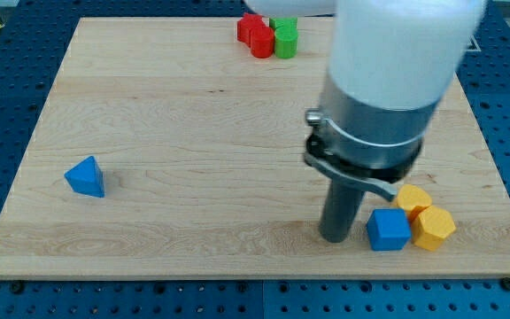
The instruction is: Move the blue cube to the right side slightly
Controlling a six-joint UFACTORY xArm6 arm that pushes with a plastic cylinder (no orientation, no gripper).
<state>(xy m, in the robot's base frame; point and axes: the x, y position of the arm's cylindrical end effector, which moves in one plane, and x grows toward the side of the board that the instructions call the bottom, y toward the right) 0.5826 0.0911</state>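
The blue cube (388,229) sits near the board's bottom right, touching a yellow block (433,228) on its right. A second yellow block (413,200) lies just above and behind them. My tip (336,237) rests on the board just left of the blue cube, with a small gap between them. The wide arm body above hides part of the board's upper right.
A blue triangular block (85,176) lies at the view's left. Two red blocks (256,35) and two green blocks (285,39) cluster at the top edge. The wooden board (193,133) sits on a blue perforated table; its right edge is close to the yellow blocks.
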